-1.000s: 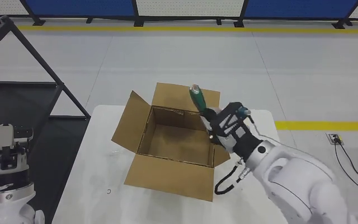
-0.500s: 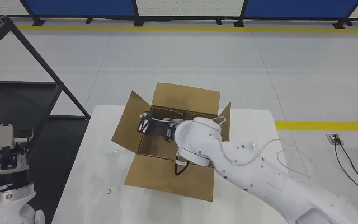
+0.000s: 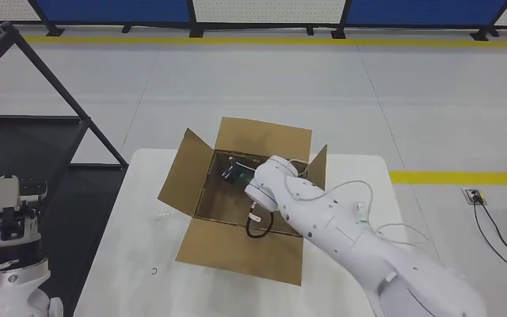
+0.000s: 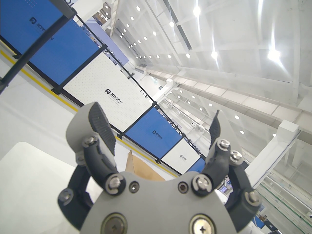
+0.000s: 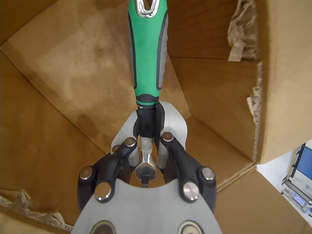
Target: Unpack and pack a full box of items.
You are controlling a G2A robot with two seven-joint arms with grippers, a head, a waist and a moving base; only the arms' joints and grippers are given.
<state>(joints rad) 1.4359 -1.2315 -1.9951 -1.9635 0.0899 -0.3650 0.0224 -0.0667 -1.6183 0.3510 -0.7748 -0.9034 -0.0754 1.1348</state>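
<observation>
The ratchet (image 5: 147, 49) has a green handle with grey-and-black side strips. The box (image 3: 238, 250) is plain brown and the desk (image 3: 127, 253) is white.

Right arm (image 3: 341, 230) glossy white; black cable (image 3: 249, 231) looped; left gripper (image 4: 156, 120) grey plate, black links, silver screws (image 4: 114, 183).

Right arm (image 3: 341, 234) enters from 5 o'clock and runs up toward centre. Wrist is bent, so the right claw (image 3: 234, 172) sticks out toward 9 o'clock, tipped downward. Its fingers (image 5: 160, 118) are clamped tight on the neck of a green-handled ratchet (image 5: 147, 49), with the handle straight out ahead of the claw. Left claw (image 4: 157, 115) points upward, both fingers spread wide apart.
</observation>
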